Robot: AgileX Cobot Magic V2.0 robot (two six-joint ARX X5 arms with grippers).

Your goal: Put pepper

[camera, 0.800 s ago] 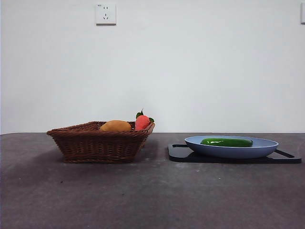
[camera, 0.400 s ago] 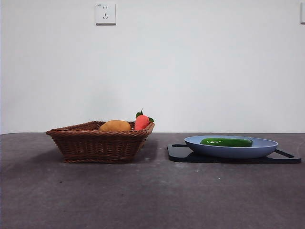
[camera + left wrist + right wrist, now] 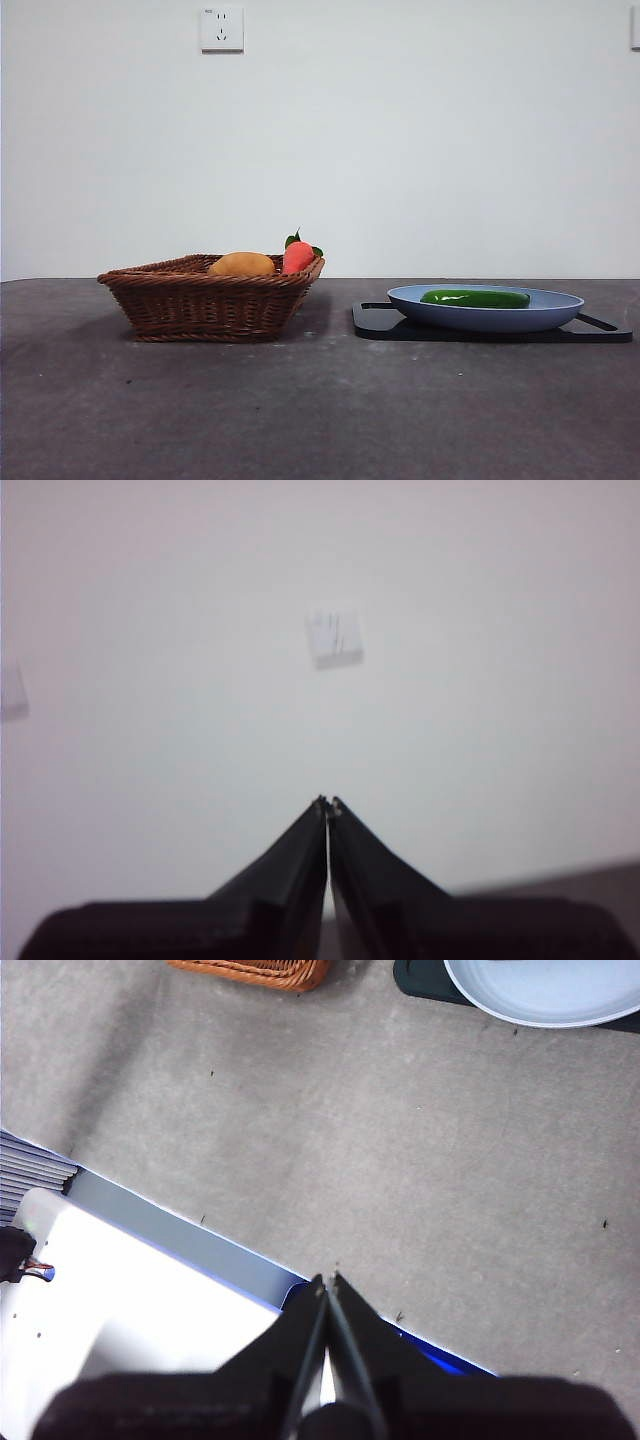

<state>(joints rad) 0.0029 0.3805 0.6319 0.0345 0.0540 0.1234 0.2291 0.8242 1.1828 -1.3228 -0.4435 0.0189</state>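
The pepper (image 3: 475, 298), long, glossy and dark green, lies in a pale blue plate (image 3: 560, 312) on a black board (image 3: 378, 322) at the right of the front view. Neither gripper shows in the front view. My left gripper (image 3: 328, 804) is shut and empty and faces the white wall. My right gripper (image 3: 327, 1281) is shut and empty, high above the table's near edge. In its view the plate's rim (image 3: 540, 1000) shows far off, and the pepper is out of that view.
A brown wicker basket (image 3: 210, 300) stands left of the plate and holds a yellow-orange fruit (image 3: 242, 264) and a red-orange item with green leaves (image 3: 298, 256). Its corner shows in the right wrist view (image 3: 255, 972). A wall socket (image 3: 222, 29) is high on the wall.
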